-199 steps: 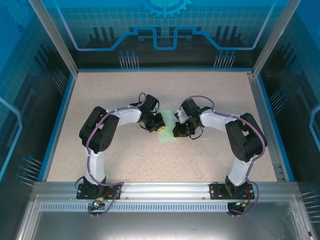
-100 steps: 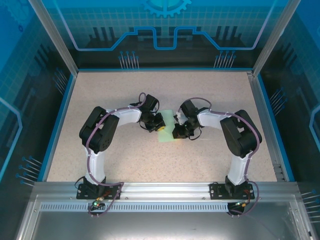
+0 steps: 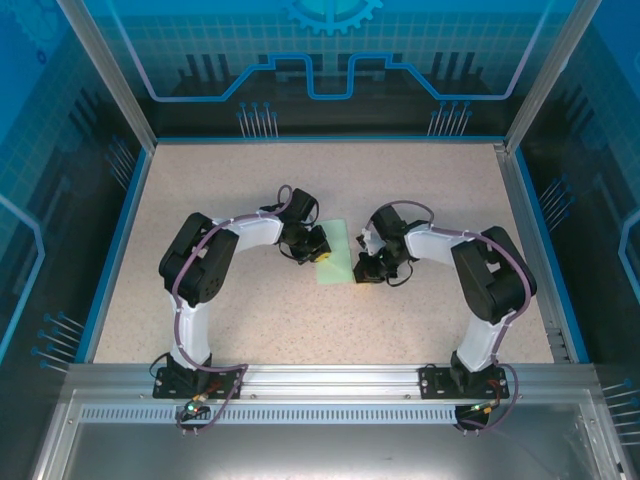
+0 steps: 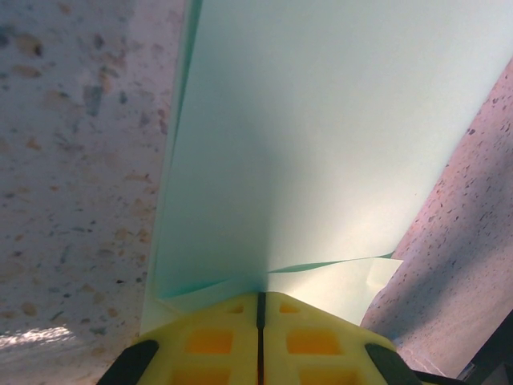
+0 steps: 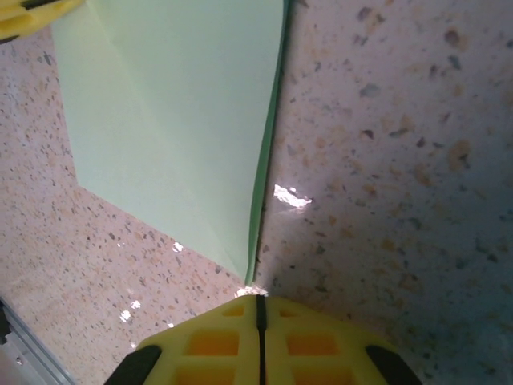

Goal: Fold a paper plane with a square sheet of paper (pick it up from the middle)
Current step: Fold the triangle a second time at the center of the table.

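The pale mint-green sheet of paper point(image 3: 337, 268) lies folded on the speckled table between both arms. In the left wrist view the paper point(image 4: 321, 120) stretches away flat, with a loose lower flap at the near edge. My left gripper point(image 3: 322, 256) is shut, and its yellow tips point(image 4: 260, 297) rest on top of the paper's left side. My right gripper point(image 3: 362, 272) is shut too. Its tips point(image 5: 258, 298) touch the table right at the paper's point(image 5: 184, 104) pointed corner, beside a slightly raised folded edge. A left fingertip point(image 5: 28, 14) shows at the paper's left side.
The speckled tabletop point(image 3: 300, 180) is bordered by a blue rim and aluminium posts point(image 3: 105, 75). Open table lies beyond the paper and to both sides. Both arm bases stand on the metal rail point(image 3: 330, 380) at the near edge.
My right gripper has slid off the paper's right side, toward the near right, ending at its corner. The left gripper and the paper have stayed put.
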